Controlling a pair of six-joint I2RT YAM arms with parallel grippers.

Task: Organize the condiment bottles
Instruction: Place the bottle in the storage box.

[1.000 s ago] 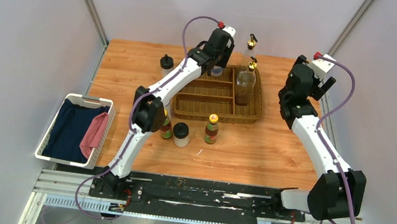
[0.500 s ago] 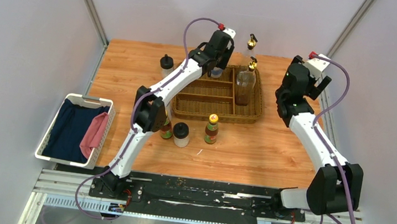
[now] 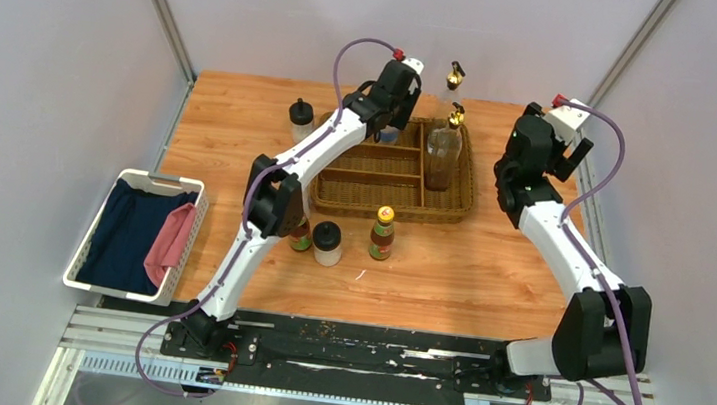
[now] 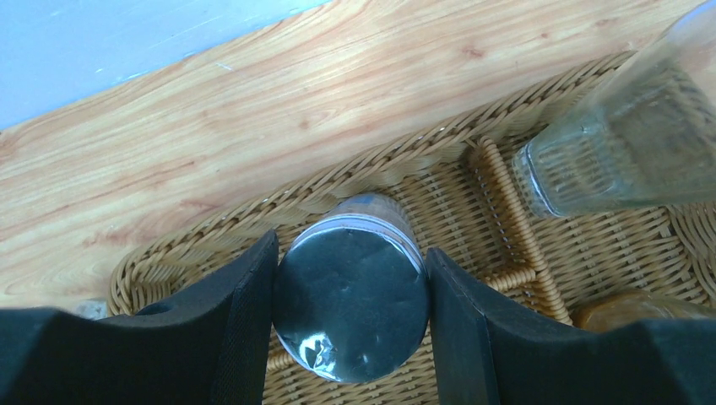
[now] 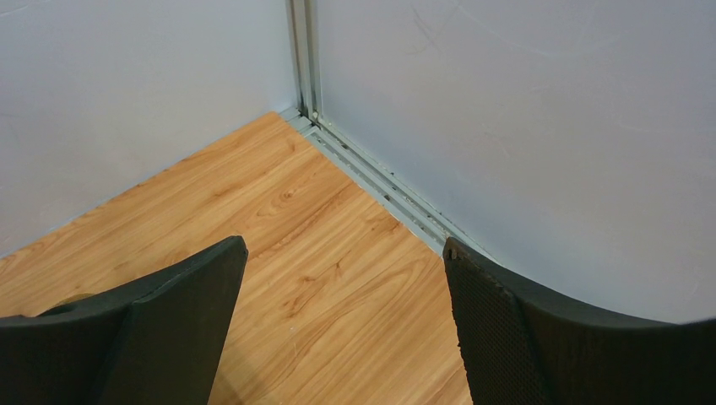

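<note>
My left gripper [image 4: 350, 249] is shut on a silver-lidded shaker [image 4: 350, 312], holding it over the back left compartment of the wicker tray [image 3: 389, 206]. Two gold-spouted cruets stand at the tray's right side, one clear [image 3: 455, 80] and one with brown liquid [image 3: 443, 151]. In front of the tray stand two sauce bottles [image 3: 382, 232] [image 3: 302, 235] and a black-lidded jar [image 3: 327, 242]. Another black-lidded jar [image 3: 300, 114] is at the back left. My right gripper [image 5: 342, 253] is open and empty above the table's back right corner.
A white basket [image 3: 89, 245] holding blue and pink cloths sits off the table's left edge. Grey walls close in the back and both sides, with a metal rail [image 5: 380, 181] along the right edge.
The right arm has swung slightly left and back. The left gripper has barely shifted and still holds the shaker over the tray.
</note>
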